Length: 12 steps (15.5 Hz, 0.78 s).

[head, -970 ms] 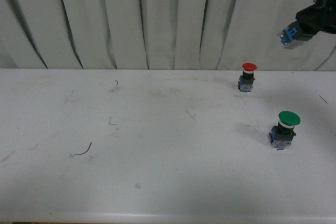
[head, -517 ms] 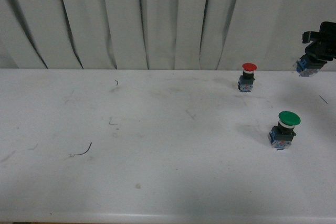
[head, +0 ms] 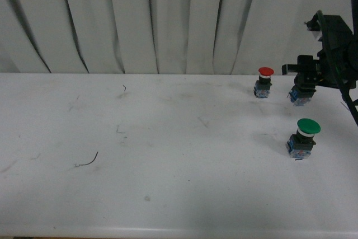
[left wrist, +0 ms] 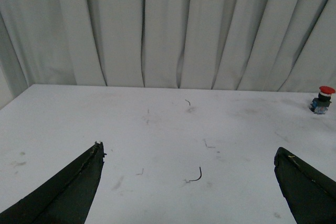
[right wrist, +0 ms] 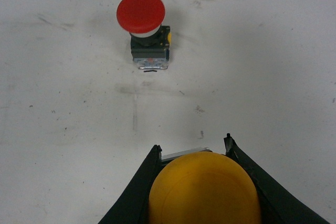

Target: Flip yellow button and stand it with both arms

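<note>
Our right arm [head: 335, 54] has swung down from high against the curtain [head: 140, 20] at the far right and now sets the yellow button [right wrist: 205, 190] low over the table [head: 168, 138], just right of the red button [head: 264, 81] and beyond the green button [head: 305, 135]. A second ago the blue-grey base [head: 300, 97] hung slanted in mid-air; now it points down, with the cap facing up at the wrist camera. By our reading the flip is done and only the standing remains. We cannot tell whether the base already touches the table. The right gripper [right wrist: 193, 148] is clamped on the button, its black wedge fingers [right wrist: 136, 192] hugging both sides of the cap. The left gripper [left wrist: 188, 148] is held back, pointing nearly level toward the curtain, with its fingers spread wide and holding nothing. The cap is a smooth, matte, domed mushroom of yellow-orange plastic, and a thin metal strip shows at its far edge. The red and green neighbours share its build, a round cap on a black collar over a squat blue-grey block. The table is white, hard and scuffed, with a curl of dark wire [head: 88, 160] at near left, and the curtain falls in soft pale folds.
</note>
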Available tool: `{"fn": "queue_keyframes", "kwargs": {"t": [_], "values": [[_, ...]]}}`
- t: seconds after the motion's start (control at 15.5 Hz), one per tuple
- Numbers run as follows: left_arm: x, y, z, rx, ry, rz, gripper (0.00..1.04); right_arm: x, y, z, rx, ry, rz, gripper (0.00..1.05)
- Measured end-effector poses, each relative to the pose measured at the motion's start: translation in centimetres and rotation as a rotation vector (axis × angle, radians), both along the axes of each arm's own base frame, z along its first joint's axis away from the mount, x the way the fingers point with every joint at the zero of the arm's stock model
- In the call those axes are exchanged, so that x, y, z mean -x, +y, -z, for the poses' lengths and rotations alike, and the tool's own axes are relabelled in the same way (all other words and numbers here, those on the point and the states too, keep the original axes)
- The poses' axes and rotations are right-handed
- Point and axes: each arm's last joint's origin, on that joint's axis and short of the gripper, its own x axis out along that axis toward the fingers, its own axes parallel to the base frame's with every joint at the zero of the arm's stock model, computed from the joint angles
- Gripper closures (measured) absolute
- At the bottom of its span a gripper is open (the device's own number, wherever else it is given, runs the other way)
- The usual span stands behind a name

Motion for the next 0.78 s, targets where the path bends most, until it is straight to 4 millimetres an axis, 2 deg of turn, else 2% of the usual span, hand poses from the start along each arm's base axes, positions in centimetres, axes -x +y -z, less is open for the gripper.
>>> {"fn": "queue_keyframes", "kwargs": {"t": [0.26,0.32,0.52,0.78], "values": [[0.0,0.0,0.0,0.0,0.0,0.0,0.07,-1.1,0.5,1.7,0.028,0.051,0.014,0.7],[0.0,0.0,0.0,0.0,0.0,0.0,0.07,-1.9,0.8,2.2,0.033,0.059,0.018,0.7],[0.0,0.0,0.0,0.0,0.0,0.0,0.07,-2.1,1.5,3.3,0.03,0.076,0.012,0.7],[0.0,0.0,0.0,0.0,0.0,0.0,0.07,-2.3,2.7,3.3,0.008,0.068,-0.006,0.7]]}}
